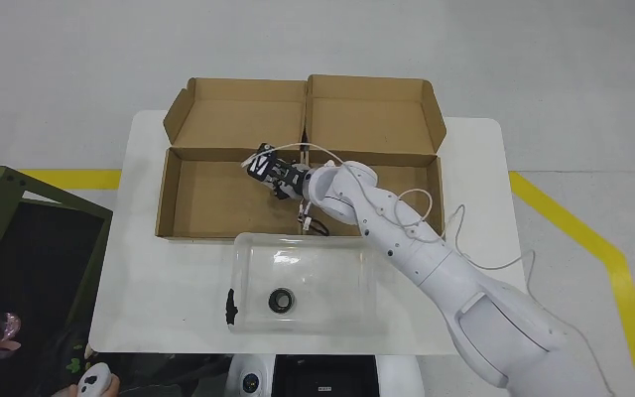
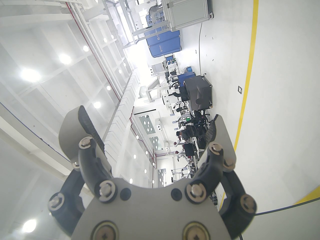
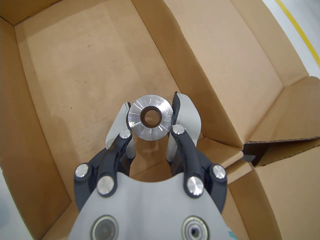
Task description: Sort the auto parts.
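My right gripper [image 3: 150,116] is shut on a silver metal bushing [image 3: 150,117] with a round central hole, held above the floor of the left cardboard box [image 3: 82,76]. From above, that gripper [image 1: 266,165] hangs over the right part of the left box [image 1: 213,198], close to the wall it shares with the right cardboard box [image 1: 382,134]. A clear plastic bin [image 1: 303,283] at the table's front holds a black ring part [image 1: 283,299] and a small black part [image 1: 230,308]. My left gripper [image 2: 150,123] is open, pointing out at the room with nothing between its fingers.
The two cardboard boxes sit side by side at the back of the white table [image 1: 476,179], flaps up. A thin white cable [image 1: 437,213] loops off the right arm over the right box. Bare table lies left of the bin.
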`<state>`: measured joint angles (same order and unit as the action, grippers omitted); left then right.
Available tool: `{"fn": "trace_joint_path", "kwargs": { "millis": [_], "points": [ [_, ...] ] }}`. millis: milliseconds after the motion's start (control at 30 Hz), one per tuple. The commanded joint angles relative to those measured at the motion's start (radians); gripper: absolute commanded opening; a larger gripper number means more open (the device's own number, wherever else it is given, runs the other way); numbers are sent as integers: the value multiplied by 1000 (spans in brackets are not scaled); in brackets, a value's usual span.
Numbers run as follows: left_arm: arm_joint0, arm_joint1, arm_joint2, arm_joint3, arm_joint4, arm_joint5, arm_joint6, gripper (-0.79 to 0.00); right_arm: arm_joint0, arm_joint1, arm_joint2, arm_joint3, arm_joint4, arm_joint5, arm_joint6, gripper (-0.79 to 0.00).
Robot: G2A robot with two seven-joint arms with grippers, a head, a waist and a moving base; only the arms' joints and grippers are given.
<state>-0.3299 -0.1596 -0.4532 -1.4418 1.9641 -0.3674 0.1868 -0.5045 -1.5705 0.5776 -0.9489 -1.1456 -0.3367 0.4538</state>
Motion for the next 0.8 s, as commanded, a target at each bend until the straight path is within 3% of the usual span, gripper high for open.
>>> {"fn": "trace_joint_path", "kwargs": {
  "millis": [0, 67, 267, 500, 567, 767],
  "points": [
    [0, 0, 0, 0, 0, 0, 0, 0, 2, -6, -3, 12, -5, 4, 1, -785],
    [0, 0, 0, 0, 0, 0, 0, 0, 4, -13, -7, 22, -8, 6, 1, -773],
    [0, 0, 0, 0, 0, 0, 0, 0, 11, -33, -26, 27, -48, 22, 17, -579],
    [0, 0, 0, 0, 0, 0, 0, 0, 13, -52, -32, 39, -68, 30, 33, -517],
    [0, 0, 0, 0, 0, 0, 0, 0, 13, -56, -29, 34, -71, 31, 32, -453],
    [0, 0, 0, 0, 0, 0, 0, 0, 2, -53, -8, -19, -95, 17, 36, -428]
  ]
}}
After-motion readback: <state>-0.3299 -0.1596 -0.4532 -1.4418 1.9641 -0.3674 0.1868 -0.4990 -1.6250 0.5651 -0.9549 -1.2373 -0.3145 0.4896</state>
